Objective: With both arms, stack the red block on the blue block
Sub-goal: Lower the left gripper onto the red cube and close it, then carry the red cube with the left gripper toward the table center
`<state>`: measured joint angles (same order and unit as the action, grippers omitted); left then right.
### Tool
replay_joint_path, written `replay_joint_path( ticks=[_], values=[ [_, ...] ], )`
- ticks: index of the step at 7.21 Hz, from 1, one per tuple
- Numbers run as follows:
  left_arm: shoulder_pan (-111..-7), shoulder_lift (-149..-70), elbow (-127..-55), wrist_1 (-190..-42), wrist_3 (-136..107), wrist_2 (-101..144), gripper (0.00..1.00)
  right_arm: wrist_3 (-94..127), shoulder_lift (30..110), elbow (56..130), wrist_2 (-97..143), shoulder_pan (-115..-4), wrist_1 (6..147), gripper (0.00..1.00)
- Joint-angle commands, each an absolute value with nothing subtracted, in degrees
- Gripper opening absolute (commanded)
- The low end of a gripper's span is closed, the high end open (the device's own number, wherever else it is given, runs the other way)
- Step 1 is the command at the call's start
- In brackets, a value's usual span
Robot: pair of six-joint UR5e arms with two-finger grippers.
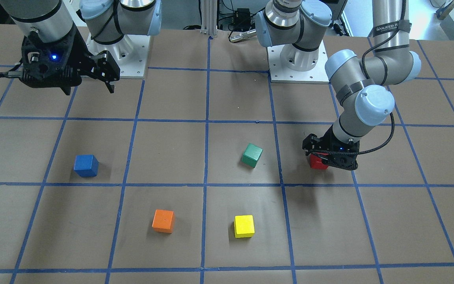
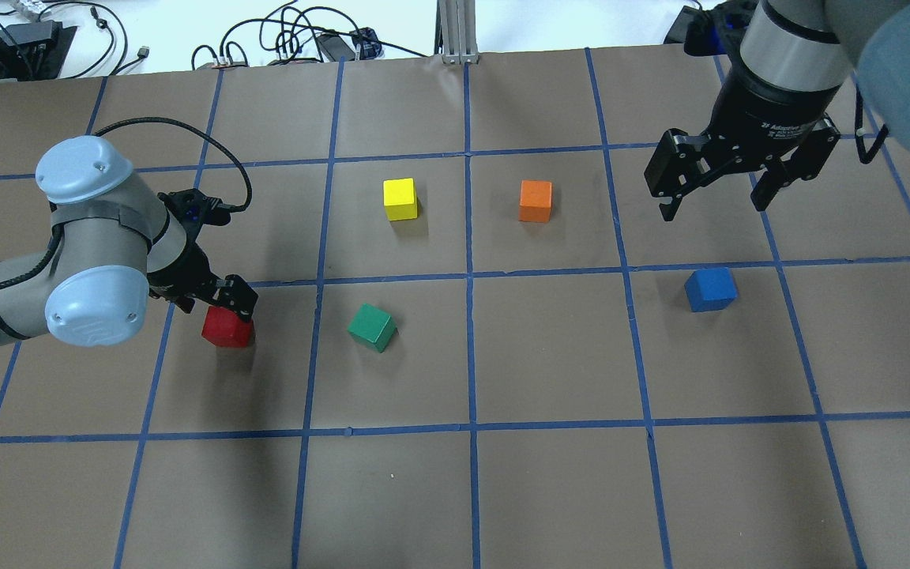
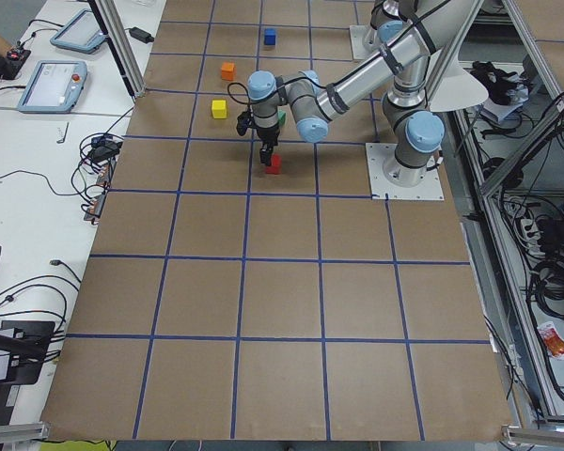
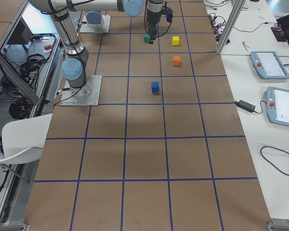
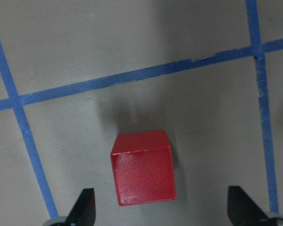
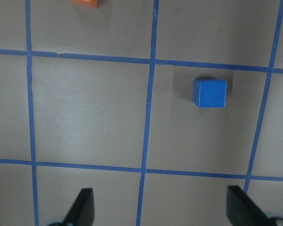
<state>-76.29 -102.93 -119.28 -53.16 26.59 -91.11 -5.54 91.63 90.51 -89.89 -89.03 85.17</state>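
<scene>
The red block [image 2: 226,328] rests on the table at the robot's left. My left gripper [image 2: 223,307] is open and hangs close over it. In the left wrist view the red block [image 5: 143,169] lies between the two spread fingertips [image 5: 85,212], with a gap on each side. The blue block [image 2: 710,288] sits alone on the right side. My right gripper [image 2: 712,201] is open and empty, high above the table and a little nearer to me than the blue block [image 6: 210,92].
A green cube [image 2: 372,326] lies tilted just right of the red block. A yellow cube [image 2: 400,198] and an orange cube [image 2: 535,200] sit farther out near the middle. The brown table carries a grid of blue tape [image 2: 469,276].
</scene>
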Motion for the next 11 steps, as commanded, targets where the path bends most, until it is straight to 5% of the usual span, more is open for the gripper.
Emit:
replay_joint_path(
  ticks=[1,2,3,6,9,11],
  values=[
    [-75.94,-104.32,-120.67,-51.68,26.8,-91.23,0.86,-5.54,91.67,90.44,-90.0,-89.03,85.52,1.0],
    [-74.89,-104.76,-120.67,-51.42,26.72,-91.14,0.55,-5.54,91.5,90.7,-90.0,-89.03,85.69,1.0],
    [-74.88,-104.94,-120.24,-50.72,26.11,-91.66,0.01,-5.54,91.41,90.7,-90.0,-89.03,85.78,1.0],
    [-77.07,-103.19,-116.83,-51.58,20.07,-94.49,0.0,-5.54,91.58,90.62,-90.0,-89.03,85.61,1.0],
    [-89.6,-103.7,-97.54,-71.93,4.98,-92.65,0.0,-6.24,91.49,90.62,-89.91,-89.03,85.87,1.0],
    [-94.81,-108.35,-93.27,-68.85,-4.7,-85.37,0.0,-6.15,91.58,90.53,-89.91,-89.03,85.96,1.0]
  ],
)
